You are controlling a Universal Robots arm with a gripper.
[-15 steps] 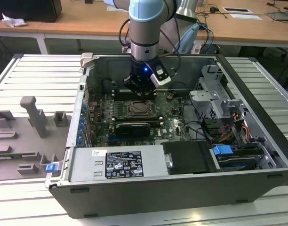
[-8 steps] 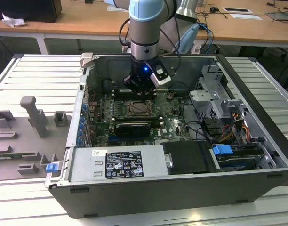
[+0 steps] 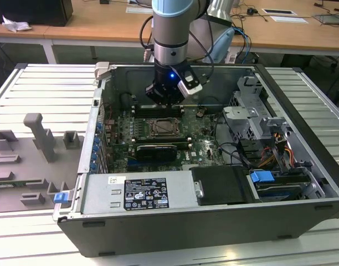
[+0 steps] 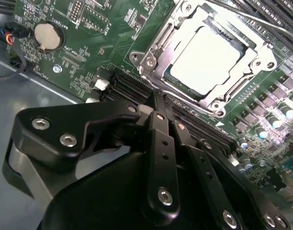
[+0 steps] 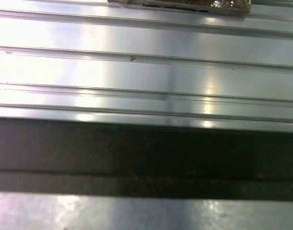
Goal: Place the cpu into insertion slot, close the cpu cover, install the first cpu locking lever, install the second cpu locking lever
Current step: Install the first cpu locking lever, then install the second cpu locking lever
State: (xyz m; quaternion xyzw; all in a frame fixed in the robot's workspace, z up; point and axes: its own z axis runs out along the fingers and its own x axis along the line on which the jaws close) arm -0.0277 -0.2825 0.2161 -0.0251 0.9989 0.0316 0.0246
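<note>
The cpu (image 4: 206,55), a pale square chip, lies flat in the insertion slot (image 4: 214,106) on the green motherboard (image 4: 89,43). The cpu cover (image 4: 177,29), a silvery frame, lies down around the chip's edges. Thin metal lever rods run along the socket's sides; I cannot tell whether they are latched. My black gripper (image 4: 161,103) hovers just off one corner of the socket, its fingers (image 4: 158,143) pressed together with nothing between them. In the exterior view the gripper (image 3: 167,102) hangs inside the open computer case just beyond the insertion slot (image 3: 161,128).
The case walls (image 3: 97,111) ring the board. Drive cages and cables (image 3: 258,133) fill the exterior view's right; a power supply (image 3: 142,191) lies at the front. Long black card slots (image 4: 132,88) lie under the gripper. The first wrist view has ribbed metal table (image 5: 146,72) and a dark band.
</note>
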